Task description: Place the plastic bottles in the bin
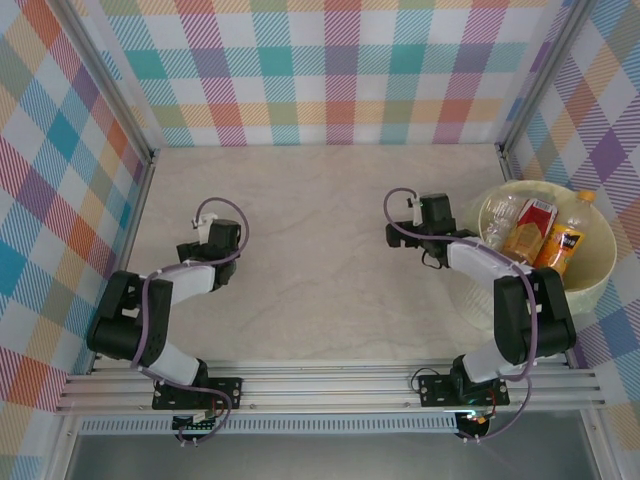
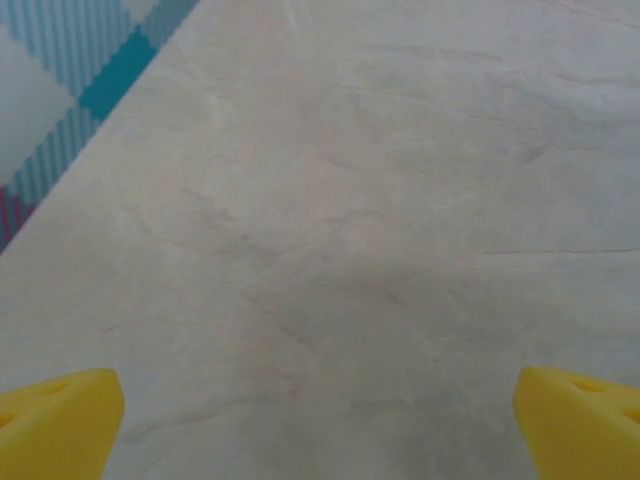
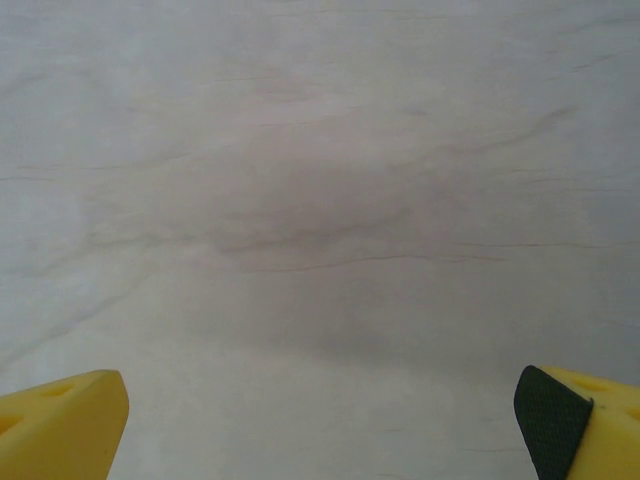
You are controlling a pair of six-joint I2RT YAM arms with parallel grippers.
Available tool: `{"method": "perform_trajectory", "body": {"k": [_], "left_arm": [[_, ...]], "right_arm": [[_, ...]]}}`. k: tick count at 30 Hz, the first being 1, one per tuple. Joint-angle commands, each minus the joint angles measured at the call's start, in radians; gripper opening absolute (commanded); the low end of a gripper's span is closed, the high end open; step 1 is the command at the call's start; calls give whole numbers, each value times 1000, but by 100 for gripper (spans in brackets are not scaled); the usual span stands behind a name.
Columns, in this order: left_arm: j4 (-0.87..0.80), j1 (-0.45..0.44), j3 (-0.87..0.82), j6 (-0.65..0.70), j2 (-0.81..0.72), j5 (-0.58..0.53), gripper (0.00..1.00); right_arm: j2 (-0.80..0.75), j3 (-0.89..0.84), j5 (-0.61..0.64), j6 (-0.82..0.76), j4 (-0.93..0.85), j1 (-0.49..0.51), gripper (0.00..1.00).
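Pale surface (image 1: 320, 220) carries the bin (image 1: 592, 288) at three o'clock from the right claw (image 3: 320, 425), which is nearer than the left claw (image 2: 320, 425). Bottles (image 1: 535, 228) lean inside it, and both claws are spread.

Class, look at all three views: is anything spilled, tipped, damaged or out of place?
Nothing stands out. The plastic bottles lie jumbled inside the bin, upright on the table's right side. The left claw and right claw are open over bare tabletop.
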Motion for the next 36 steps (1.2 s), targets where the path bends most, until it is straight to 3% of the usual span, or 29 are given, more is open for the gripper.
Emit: {"method": "perform_trajectory", "body": {"k": [1,5,8,10,11,13,14,18,23,24,27,36], "left_arm": [[185,23,15,113,27,90,100],[429,80,-121,130,2,266,100],[665,84,-276,145,-23,333,100],[799,84,-291,165,62,318,100],[593,85,-235,141,16,327,100],[676,116,-243,128,43,355,100],[603,117,-225,117,23,360,100],[639,115,-235,124,29,355,100],[632,115,-235,124,25,359,100],[633,115,-235,124,27,356,100],[632,115,-235,124,26,357,100],[627,115,-232,125,29,357,100]], "right_arm": [[16,-4,66,-74,40,-34,100],[2,-123,8,-113,192,-79,100],[-19,-199,-63,-113,326,-114,100],[-30,-230,-87,-119,396,-131,100],[-34,-245,-97,-120,435,-140,100],[-40,-275,-121,-121,509,-150,100],[-40,-296,-131,-122,563,-154,100],[-41,-350,-167,-113,666,-176,100],[43,-473,-192,-72,1008,-214,100],[15,-446,-189,-64,901,-223,100],[21,-425,-193,-41,864,-238,100],[22,-428,-180,-36,879,-239,100]]}}
